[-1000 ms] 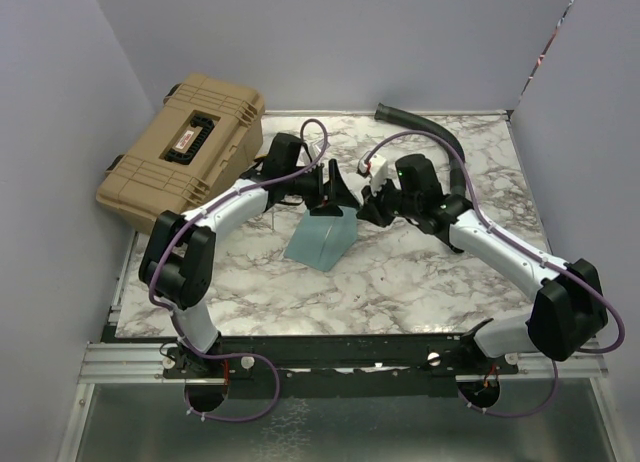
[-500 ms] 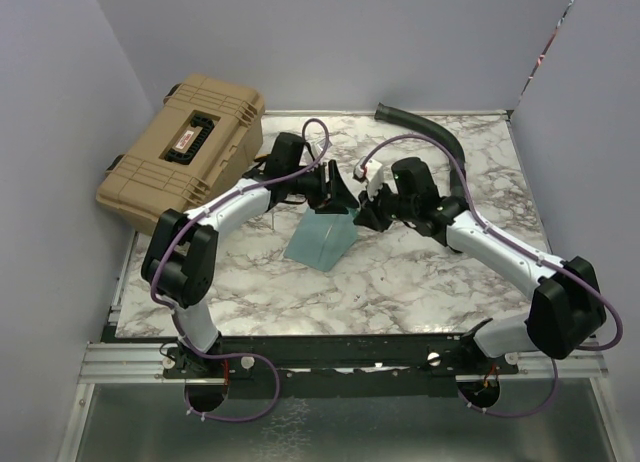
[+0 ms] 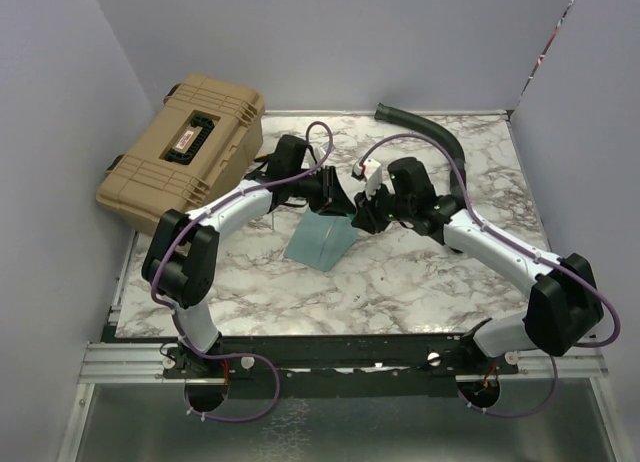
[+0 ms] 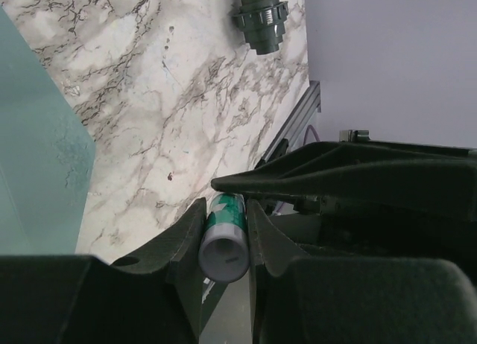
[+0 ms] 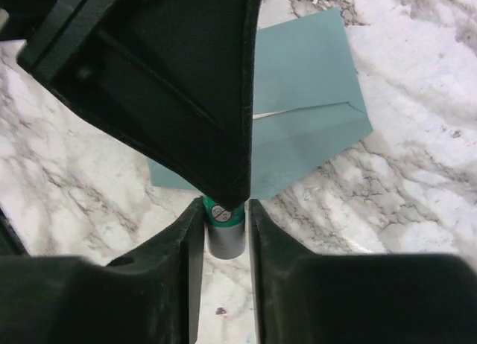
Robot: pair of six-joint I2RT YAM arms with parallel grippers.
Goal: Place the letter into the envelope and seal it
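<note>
The teal envelope [image 3: 318, 240] lies flat on the marble table [image 3: 400, 282], with both grippers meeting just above its far edge. A green and white glue stick [image 4: 225, 240] hangs between them. My left gripper [image 3: 338, 204] [image 4: 223, 202] is shut on one end of the tube. The right gripper [image 3: 362, 212] [image 5: 225, 210] straddles the tube's other end [image 5: 226, 236], its jaws standing a sliver off it. In the right wrist view the envelope [image 5: 305, 98] shows its flap folded over. In the left wrist view the envelope [image 4: 30, 150] fills the left edge. The letter is hidden.
A tan hard case [image 3: 185, 147] sits at the table's back left. A black ribbed hose [image 3: 430, 132] curves along the back right, its end [image 4: 259, 20] near the wall. Purple walls close in the back and both sides.
My left jaws have closed onto the glue stick. The right arm has edged left and its jaws have eased slightly off the tube.
</note>
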